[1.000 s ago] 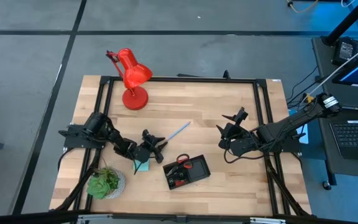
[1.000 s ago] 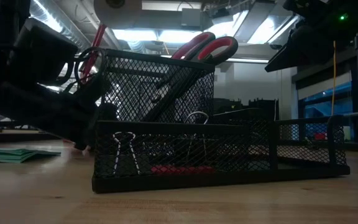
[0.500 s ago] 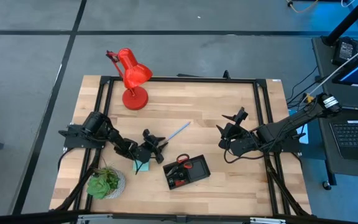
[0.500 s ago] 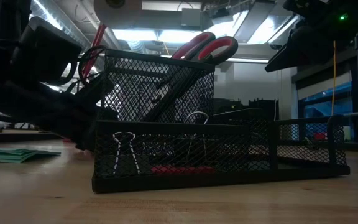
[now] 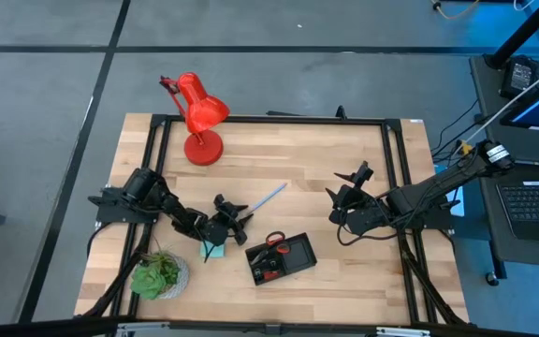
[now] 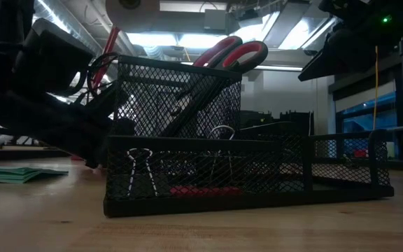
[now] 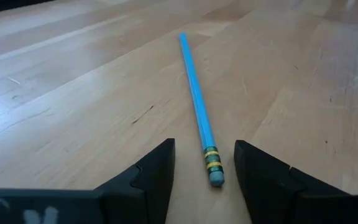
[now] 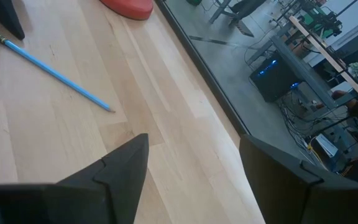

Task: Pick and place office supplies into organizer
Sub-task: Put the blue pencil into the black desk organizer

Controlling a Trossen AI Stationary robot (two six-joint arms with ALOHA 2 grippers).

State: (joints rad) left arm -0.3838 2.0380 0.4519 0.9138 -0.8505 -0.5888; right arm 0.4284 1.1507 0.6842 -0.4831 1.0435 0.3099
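Surface: wooden table [image 5: 288, 164] lying under both arms.
Organizer [image 5: 282, 257]: sitting at 6 o'clock, holding scissors [image 5: 274, 241].
Left gripper [image 5: 239, 217]: down at the table, jaws spread either side of the blue pencil [image 7: 197, 106]'s eraser end.
Right gripper [image 5: 346, 185]: waiting at 3 o'clock, jaws spread.
Lamp [image 5: 197, 117]: standing at 11 o'clock.

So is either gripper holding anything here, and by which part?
Nothing is held. The left gripper stands open around the blue pencil's eraser end; the right gripper is open and empty.
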